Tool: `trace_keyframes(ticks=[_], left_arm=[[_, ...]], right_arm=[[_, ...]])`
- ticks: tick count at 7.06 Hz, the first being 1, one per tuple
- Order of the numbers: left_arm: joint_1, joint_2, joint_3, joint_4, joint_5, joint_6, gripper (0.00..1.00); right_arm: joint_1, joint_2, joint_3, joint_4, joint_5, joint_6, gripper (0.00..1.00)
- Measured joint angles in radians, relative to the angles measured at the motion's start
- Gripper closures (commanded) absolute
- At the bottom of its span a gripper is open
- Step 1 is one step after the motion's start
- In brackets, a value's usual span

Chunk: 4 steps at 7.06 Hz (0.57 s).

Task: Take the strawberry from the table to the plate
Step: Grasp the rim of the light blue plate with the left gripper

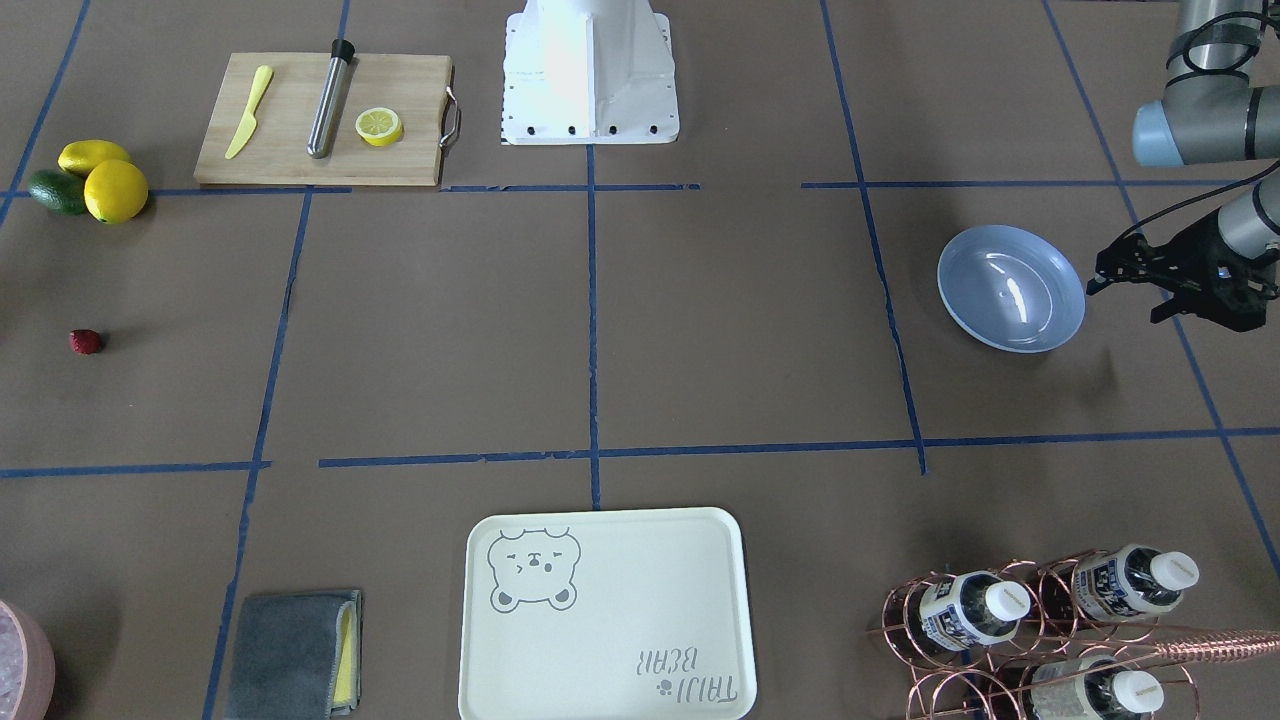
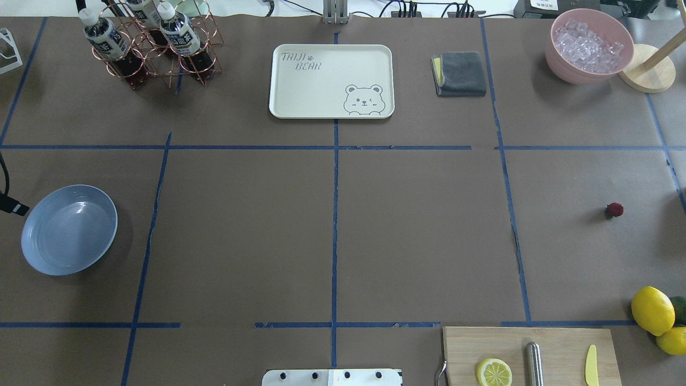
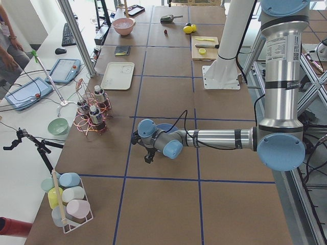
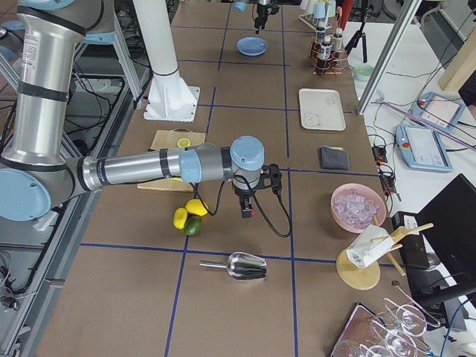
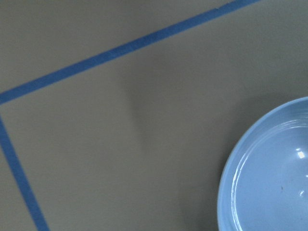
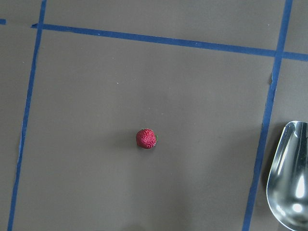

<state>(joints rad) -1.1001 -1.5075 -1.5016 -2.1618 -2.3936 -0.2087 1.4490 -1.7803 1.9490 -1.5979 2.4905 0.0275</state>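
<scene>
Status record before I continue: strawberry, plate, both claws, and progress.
strawberry: lies on the table, on the robot's right side, alone
plate: empty, on the robot's left side
right claw: over the strawberry, not gripping it; open
left claw: beside the plate; open
progress: pick not yet done

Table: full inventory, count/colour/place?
strawberry: 1, dark red, right side
plate: 1, pale blue, left side
tray: 1, cream, far centre
lemons: 2, yellow, near right edge
avocado: 1, green, against lemons
cutting board: 1, wood, near right; holds lemon half, knife, tube
cloth: 1, grey, beside tray
bowl: 1, pink, far right, ice
bottle rack: 1, copper, far left
scoop: 1, steel, right end
left pincer: 1, black, beside plate
right pincer: 1, black, over strawberry
</scene>
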Motion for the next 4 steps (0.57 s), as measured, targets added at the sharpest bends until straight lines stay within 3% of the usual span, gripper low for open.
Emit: trace_keyframes(ticks=[1,2,3,4], left_arm=[[0.038,-0.001,0.004,-0.018,0.001,-0.021,0.05],[0.063,-0.002,0.008,-0.026,0.004,-0.030,0.49],[0.078,-0.004,0.011,-0.030,0.005,-0.034,0.99],[0.087,-0.007,0.012,-0.031,0.006,-0.035,1.00]], right_arm=[[0.000,0.000,-0.001,0.002,0.000,0.000,0.00],[0.000,-0.001,-0.001,0.002,0.001,0.000,0.00],[-0.001,-0.001,-0.001,0.002,0.001,0.001,0.00],[-0.001,-0.001,-0.001,0.002,0.001,0.001,0.00]])
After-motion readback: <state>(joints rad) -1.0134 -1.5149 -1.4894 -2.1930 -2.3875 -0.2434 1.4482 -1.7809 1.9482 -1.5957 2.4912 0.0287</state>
